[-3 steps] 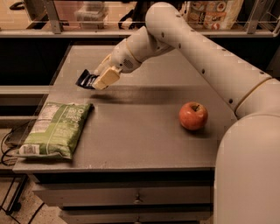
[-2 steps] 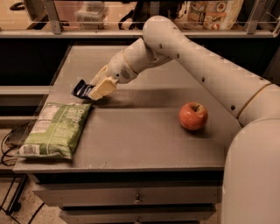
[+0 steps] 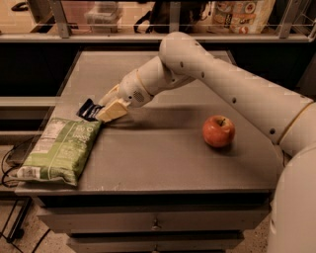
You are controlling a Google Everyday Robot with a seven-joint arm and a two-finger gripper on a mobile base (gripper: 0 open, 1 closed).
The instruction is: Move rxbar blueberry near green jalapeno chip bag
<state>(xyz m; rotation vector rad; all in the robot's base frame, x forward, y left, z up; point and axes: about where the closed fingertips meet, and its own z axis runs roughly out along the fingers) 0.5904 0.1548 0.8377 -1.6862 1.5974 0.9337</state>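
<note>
The rxbar blueberry (image 3: 89, 109), a small dark navy bar, is being let go by my gripper (image 3: 107, 109) at the left of the grey table (image 3: 163, 153). The gripper is opening around the bar, which pokes out to the left of the cream fingers (image 3: 112, 111). The bar is just above the top right corner of the green jalapeno chip bag (image 3: 58, 148), which lies flat at the table's front left. I cannot tell whether the bar touches the bag or the table.
A red apple (image 3: 218, 131) sits at the right of the table. My arm (image 3: 222, 84) crosses the table from the right. A shelf with packages (image 3: 237, 15) runs behind the table. Drawers (image 3: 155, 222) are under the front edge.
My gripper has carried the bar to the left and toward the front, down from the table's back left to the top corner of the chip bag.
</note>
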